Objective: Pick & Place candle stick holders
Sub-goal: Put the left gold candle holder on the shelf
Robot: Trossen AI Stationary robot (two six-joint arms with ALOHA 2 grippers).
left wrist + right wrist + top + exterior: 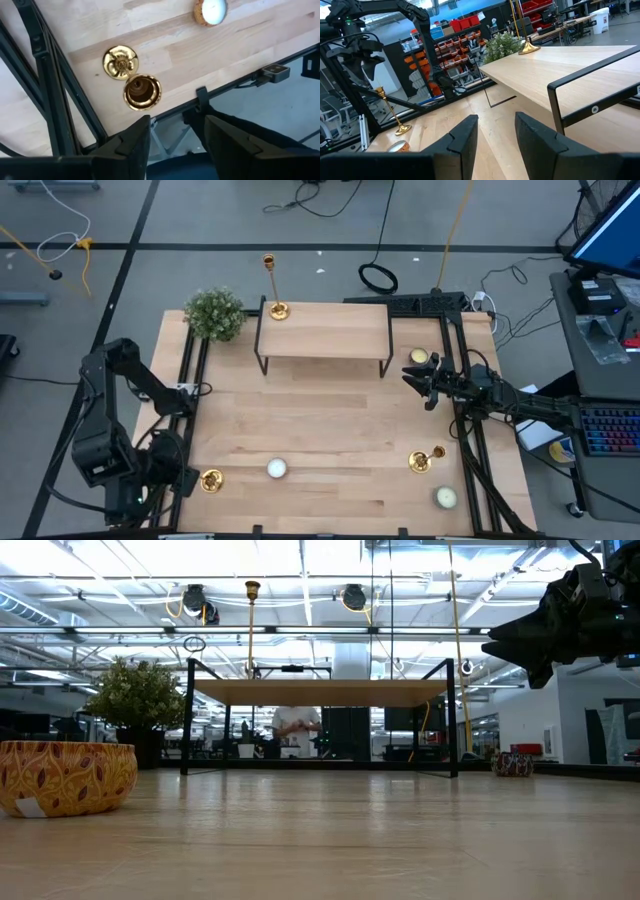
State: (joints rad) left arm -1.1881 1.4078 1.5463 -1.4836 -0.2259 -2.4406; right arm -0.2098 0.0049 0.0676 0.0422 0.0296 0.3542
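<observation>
Gold candle stick holders stand in three spots on the worktop (330, 420): the tallest (274, 285) on the raised wooden shelf (325, 330) at 11 o'clock, one (424, 459) at 4 o'clock, one (211, 480) at 8 o'clock. The left hand (172, 135) hovers open just beside the 8 o'clock holder. The right hand (418, 383), open, hangs at 3 o'clock, well above the 4 o'clock holder.

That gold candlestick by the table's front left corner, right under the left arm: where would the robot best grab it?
Probably by the thin stem, just under the small top cup. The candlestick stands upright on a wide round base, so the left gripper, hanging above it with fingers open, could drop straight down and close one finger on each side of the stem.
</observation>
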